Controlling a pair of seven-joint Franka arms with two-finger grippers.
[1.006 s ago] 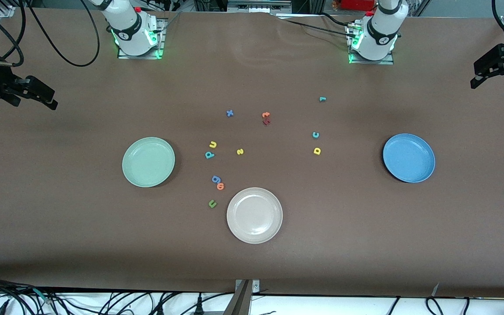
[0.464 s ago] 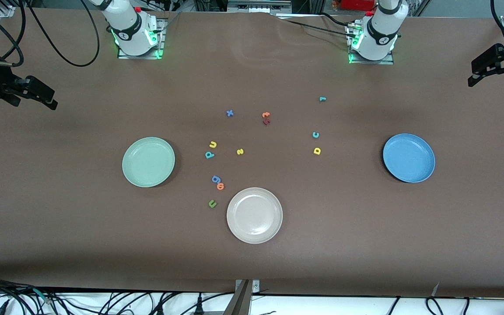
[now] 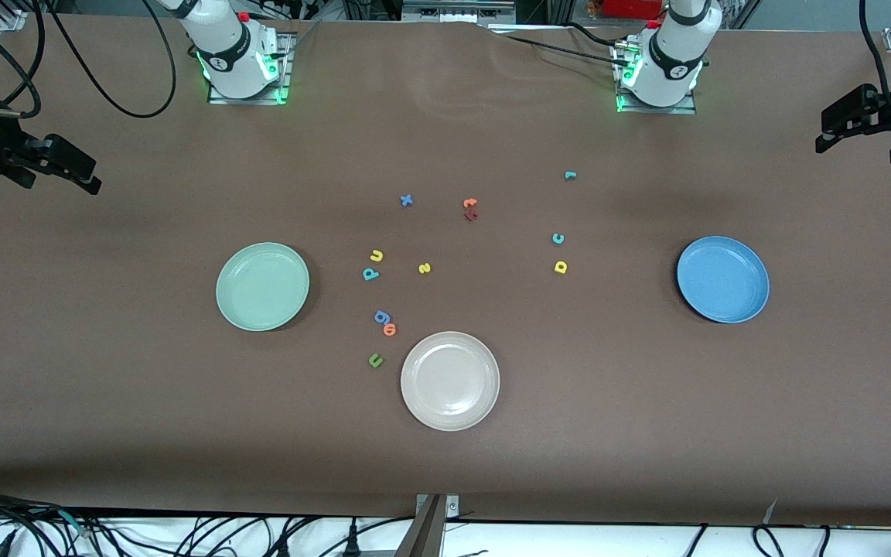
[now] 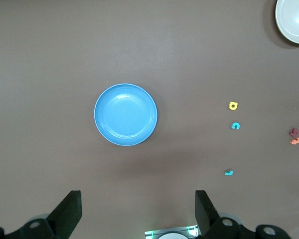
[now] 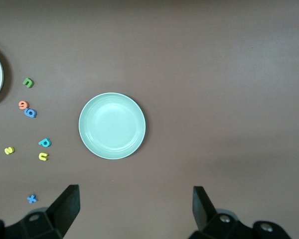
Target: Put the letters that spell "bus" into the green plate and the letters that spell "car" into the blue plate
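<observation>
In the front view the green plate point(image 3: 262, 286) and blue plate point(image 3: 722, 278) are lying empty toward the right and left arms' ends, with the u point(image 3: 376, 255), b point(image 3: 370, 273), s point(image 3: 425, 268), c point(image 3: 558, 238), a point(image 3: 561, 267) and r point(image 3: 569, 175) sitting on the table between them. The left gripper point(image 4: 137, 211) is hanging wide open and empty over the blue plate in the left wrist view. The right gripper point(image 5: 134, 211) is hanging likewise over the green plate in the right wrist view.

Mint-green plate point(image 3: 262, 286), mid-blue plate point(image 3: 722, 279), beige-white plate point(image 3: 450, 380), plain brown table point(image 3: 105, 387), yellow u point(image 3: 376, 255), teal c point(image 3: 558, 238)
</observation>
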